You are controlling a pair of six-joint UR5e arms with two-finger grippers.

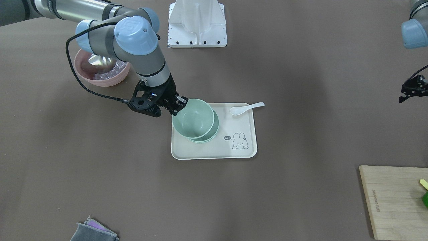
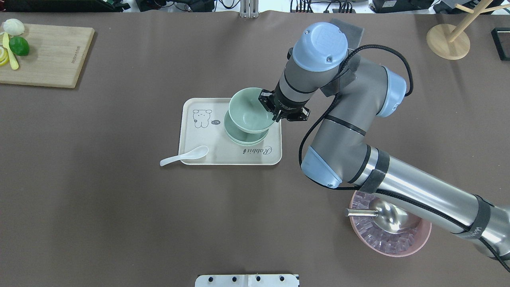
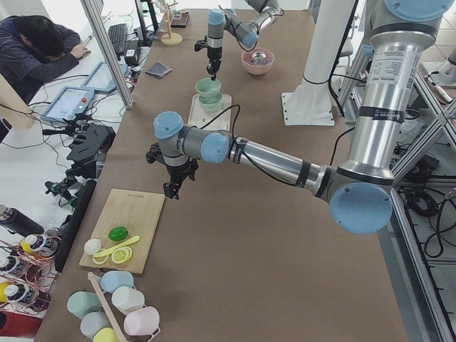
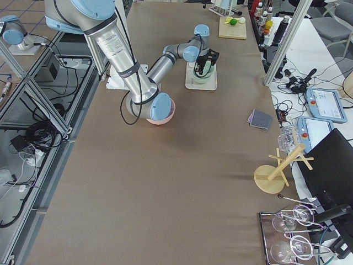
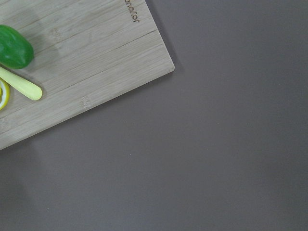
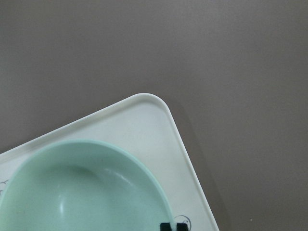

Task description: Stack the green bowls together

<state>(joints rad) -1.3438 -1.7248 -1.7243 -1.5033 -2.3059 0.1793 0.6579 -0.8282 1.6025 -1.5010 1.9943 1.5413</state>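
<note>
Closest to the right wrist camera is the top bowl (image 6: 86,192), pale green, with a corner of the tray (image 6: 139,120) under it. The right gripper (image 1: 179,102) pinches its rim, jaws closed on the wall. The bowl hangs tilted over the lower bowls (image 1: 209,136) on the tray, off-centre toward the gripper.

We judge it best to level and centre it before lowering, and to release only once it is seated.

The front view shows that tilt and offset; the wrist view hides the lower bowls entirely. The left gripper (image 1: 410,91) hangs well apart, near the cutting board (image 5: 72,62); it is wide open.
</note>
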